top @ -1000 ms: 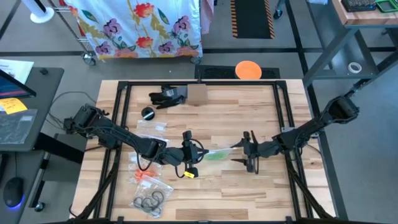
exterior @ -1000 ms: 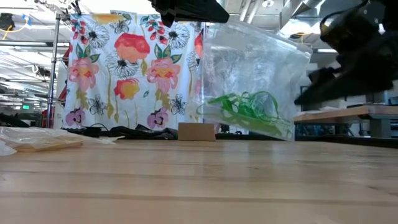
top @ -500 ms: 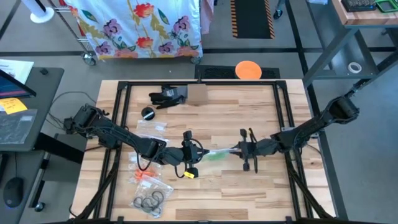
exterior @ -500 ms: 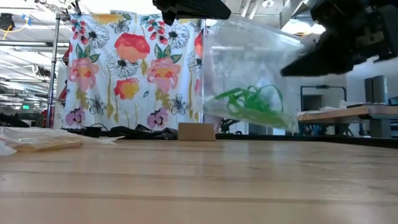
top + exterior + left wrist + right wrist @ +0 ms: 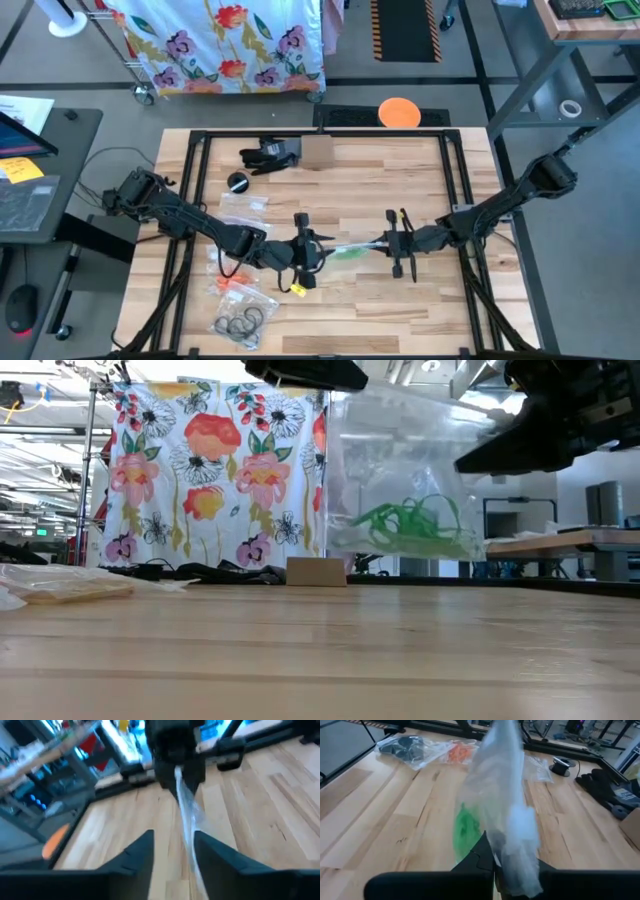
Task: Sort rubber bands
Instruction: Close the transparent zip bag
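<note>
A clear plastic bag (image 5: pixel 345 247) holding green rubber bands (image 5: pixel 410 525) hangs above the middle of the table between my two grippers. My right gripper (image 5: pixel 385 243) is shut on the end of the bag that faces the table's right edge. My left gripper (image 5: pixel 172 852) stands at the bag's other end. Its fingers are open and the bag's edge (image 5: pixel 187 827) runs between them. In the low view the bag (image 5: pixel 400 470) hangs clear of the wood, with the bands bunched along its bottom. My left gripper has the bag's edge between its open fingers; I cannot tell whether a finger touches it. My right gripper pinches the bag's right-hand edge (image 5: pixel 502 845) between its two fingers. It comes nearly level from the table's right side. The bag is lifted clear of the table and hangs down on edge.
On the table's left lie other clear bags: one with black bands (image 5: pixel 240 323), one with orange bands (image 5: pixel 235 287), and flat ones (image 5: pixel 245 205). A cardboard box (image 5: pixel 317 152), a black bundle (image 5: pixel 268 155) and a round black thing (image 5: pixel 238 182) sit toward the far edge.
My right gripper has moved left to the bag, risen a little and shut on its right edge. The bag's right end has come up, so the green bands lie level instead of slanting down. My left gripper has rolled about its own axis.
</note>
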Robot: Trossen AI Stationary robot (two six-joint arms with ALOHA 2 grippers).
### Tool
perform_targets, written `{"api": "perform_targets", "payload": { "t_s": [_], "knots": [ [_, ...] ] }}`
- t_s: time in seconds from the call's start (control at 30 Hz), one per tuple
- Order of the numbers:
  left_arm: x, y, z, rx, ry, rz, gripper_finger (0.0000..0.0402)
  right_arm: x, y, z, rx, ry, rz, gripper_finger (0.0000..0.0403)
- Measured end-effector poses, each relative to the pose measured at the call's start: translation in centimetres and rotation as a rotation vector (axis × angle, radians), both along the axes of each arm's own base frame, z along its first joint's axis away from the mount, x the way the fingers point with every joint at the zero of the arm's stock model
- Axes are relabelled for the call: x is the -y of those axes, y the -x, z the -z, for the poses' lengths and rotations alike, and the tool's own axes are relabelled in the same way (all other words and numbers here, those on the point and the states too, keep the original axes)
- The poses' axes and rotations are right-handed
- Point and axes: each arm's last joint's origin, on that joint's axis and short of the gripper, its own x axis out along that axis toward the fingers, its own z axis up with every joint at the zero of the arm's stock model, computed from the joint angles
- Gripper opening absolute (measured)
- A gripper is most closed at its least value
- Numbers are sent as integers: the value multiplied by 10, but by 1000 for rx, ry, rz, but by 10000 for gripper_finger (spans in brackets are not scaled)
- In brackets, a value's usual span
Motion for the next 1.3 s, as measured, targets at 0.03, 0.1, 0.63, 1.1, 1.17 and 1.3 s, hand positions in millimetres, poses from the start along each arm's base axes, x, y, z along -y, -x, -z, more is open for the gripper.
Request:
{"api": "perform_targets", "payload": {
  "t_s": [0.03, 0.1, 0.63, 1.1, 1.17, 1.3],
  "knots": [
    [2, 0, -2, 16, -14, 10, 140, 0, 0, 0, -4, -5, 4, 1],
    [6, -1, -10, 98, 3, 24, 166, 2, 0, 1, -12, -15, 17, 0],
    [-10, -71, -39, -172, 89, -45, 240, 5, -5, -1, -83, -23, 50, 0],
    [-41, -90, -13, -356, 275, -34, 240, 4, -5, -1, -94, -22, 50, 0],
    [-41, -90, -14, -349, 278, -32, 240, 5, -5, -1, -94, -22, 53, 0],
    [-39, -89, -13, -378, 304, 24, 237, 6, -5, -1, -95, -22, 60, 0]
  ]
}}
